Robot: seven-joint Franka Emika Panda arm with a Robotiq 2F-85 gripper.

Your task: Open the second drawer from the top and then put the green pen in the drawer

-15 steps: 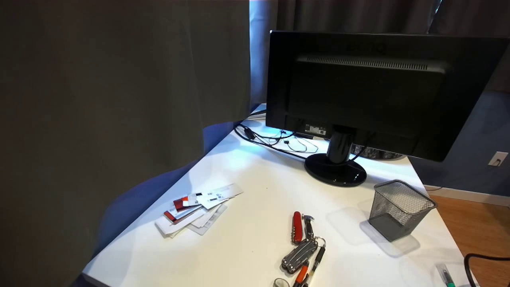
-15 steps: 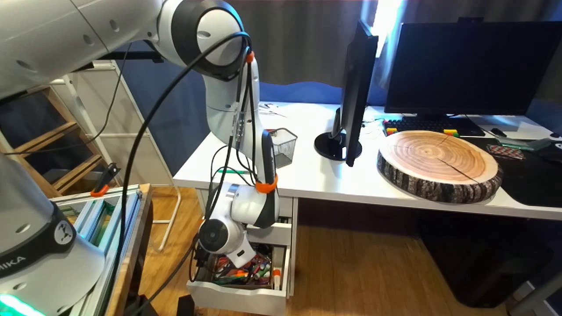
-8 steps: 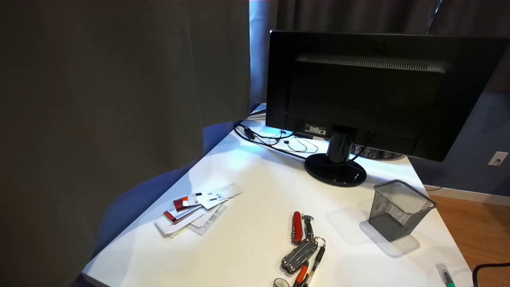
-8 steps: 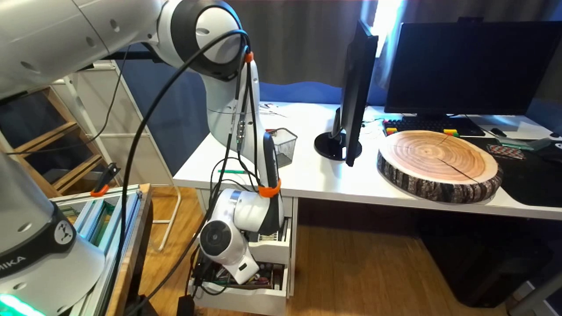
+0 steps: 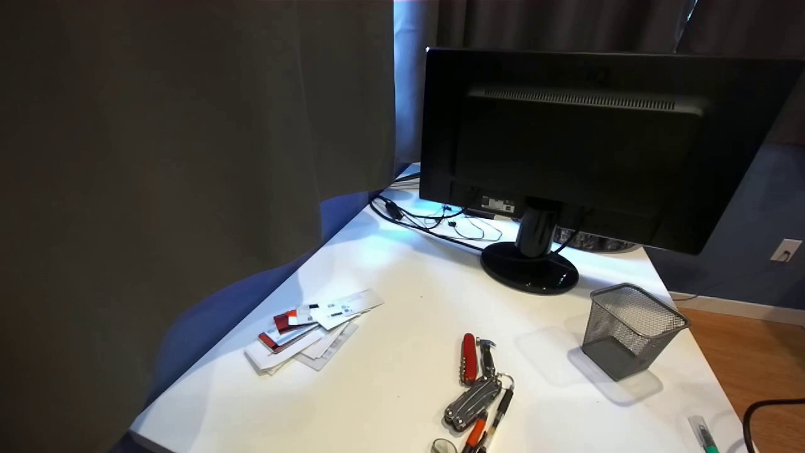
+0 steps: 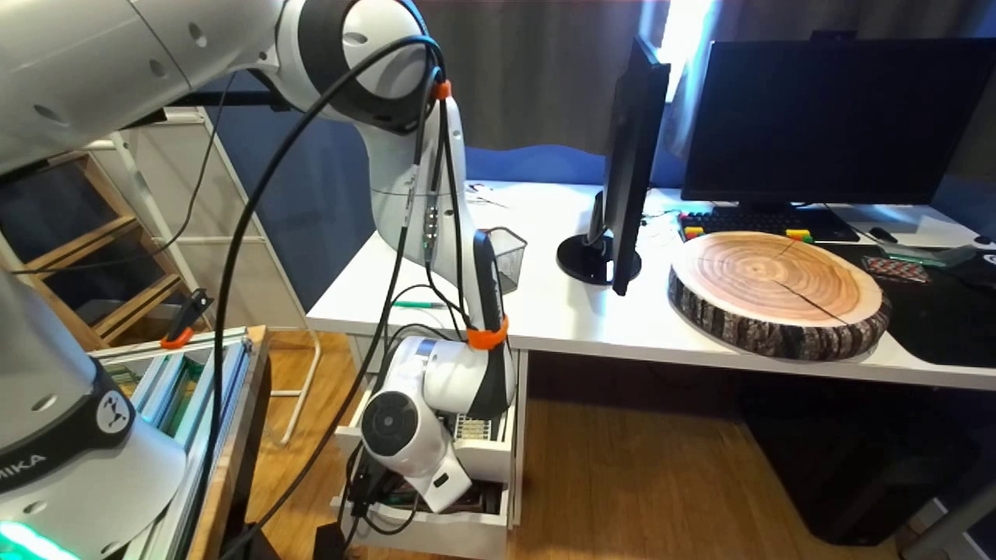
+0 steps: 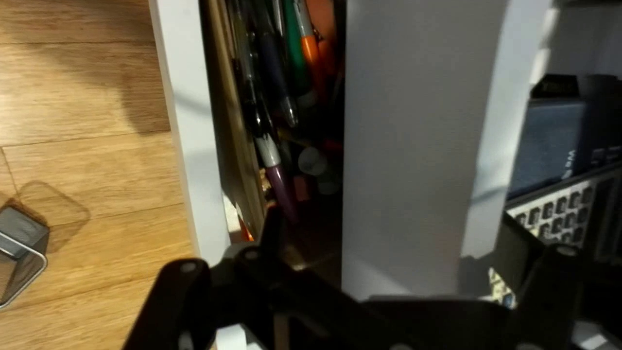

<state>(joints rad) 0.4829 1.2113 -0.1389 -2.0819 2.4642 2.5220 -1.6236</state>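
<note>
The green pen [image 6: 420, 305] lies on the white desk near its edge; it also shows at the bottom right of an exterior view [image 5: 704, 435]. An upper drawer [image 6: 484, 460] is pulled out below the desktop, with keyboard-like items inside. In the wrist view its white front [image 7: 418, 146] stands between my fingers. A lower drawer [image 6: 443, 537] is further out, holding pens and markers; its rim [image 7: 187, 121] shows in the wrist view. My gripper [image 7: 391, 226] is open, one finger on each side of the upper drawer's front. The wrist hides the fingertips in the exterior view.
A mesh cup [image 5: 632, 333] stands on the desk near the green pen. A multitool [image 5: 473, 402], a red pocket knife [image 5: 469, 358] and other pens lie there too. A monitor [image 6: 638, 163] and a wood slab [image 6: 778, 295] stand on the desk. Black cables hang along my arm.
The upper drawer has come further out, and my wrist has moved down and slightly to the right with it in the exterior view. The lower drawer's contents are more covered. The green pen has stayed put.
</note>
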